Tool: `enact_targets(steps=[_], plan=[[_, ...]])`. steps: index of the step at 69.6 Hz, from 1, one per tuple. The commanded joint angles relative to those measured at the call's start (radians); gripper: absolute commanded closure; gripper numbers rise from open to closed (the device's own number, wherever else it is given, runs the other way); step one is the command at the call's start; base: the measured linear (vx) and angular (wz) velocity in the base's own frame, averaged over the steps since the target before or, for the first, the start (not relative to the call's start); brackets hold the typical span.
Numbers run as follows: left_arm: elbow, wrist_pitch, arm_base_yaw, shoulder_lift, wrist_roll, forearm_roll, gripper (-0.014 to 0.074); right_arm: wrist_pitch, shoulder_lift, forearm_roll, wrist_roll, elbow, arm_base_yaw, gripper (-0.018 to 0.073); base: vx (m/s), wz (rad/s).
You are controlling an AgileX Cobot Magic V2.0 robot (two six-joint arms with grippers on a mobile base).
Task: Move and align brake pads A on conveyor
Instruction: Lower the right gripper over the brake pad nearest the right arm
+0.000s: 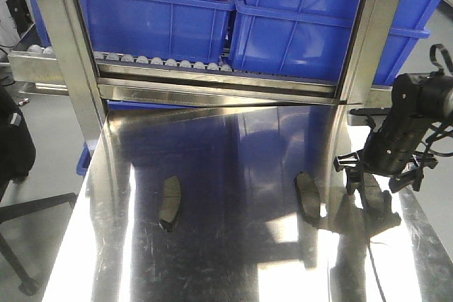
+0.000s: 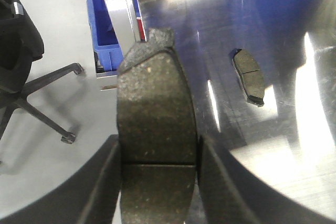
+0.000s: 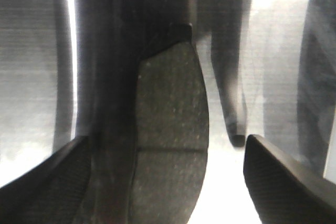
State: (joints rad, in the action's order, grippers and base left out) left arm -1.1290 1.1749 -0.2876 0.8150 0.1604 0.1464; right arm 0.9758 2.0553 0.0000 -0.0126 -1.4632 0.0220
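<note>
Brake pad A point(image 2: 155, 93) is clenched edgewise in the left gripper point(image 2: 157, 145), over the steel tabletop's point(image 1: 233, 266) left edge. 2nd pad point(image 3: 168, 93) lies flat on the tabletop between the right gripper's point(image 3: 168, 145) released jaws, untouched. 3rd pad point(image 1: 170, 201) and 4th pad point(image 1: 308, 194) lie on the tabletop, well apart.

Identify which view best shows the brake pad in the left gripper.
Left wrist view: the brake pad stands large in the middle of the frame, clamped in the left gripper. The front and right wrist views don't show it.
</note>
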Motion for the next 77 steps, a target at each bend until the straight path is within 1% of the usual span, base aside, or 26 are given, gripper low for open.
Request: enact_targets(steps=[1, 15, 36, 77], plan=[[-0.021, -0.070, -0.006, -0.005, 0.007, 0.012, 0.0603, -0.013, -0.037, -0.017, -0.012, -0.048, -0.004, -0.0003, 0.00, 0.00], [-0.021, -0.070, -0.006, -0.005, 0.007, 0.012, 0.0603, 0.007, -0.029, -0.016, -0.012, -0.099, -0.004, -0.0003, 0.00, 0.00], [-0.021, -0.070, -0.006, -0.005, 0.007, 0.012, 0.0603, 0.035, -0.022, -0.022, -0.010, -0.099, -0.004, -0.0002, 0.00, 0.00], [-0.021, -0.070, -0.006, -0.005, 0.007, 0.012, 0.0603, 0.025, -0.002, -0.025, -0.007, -0.099, -0.004, -0.0002, 0.00, 0.00]])
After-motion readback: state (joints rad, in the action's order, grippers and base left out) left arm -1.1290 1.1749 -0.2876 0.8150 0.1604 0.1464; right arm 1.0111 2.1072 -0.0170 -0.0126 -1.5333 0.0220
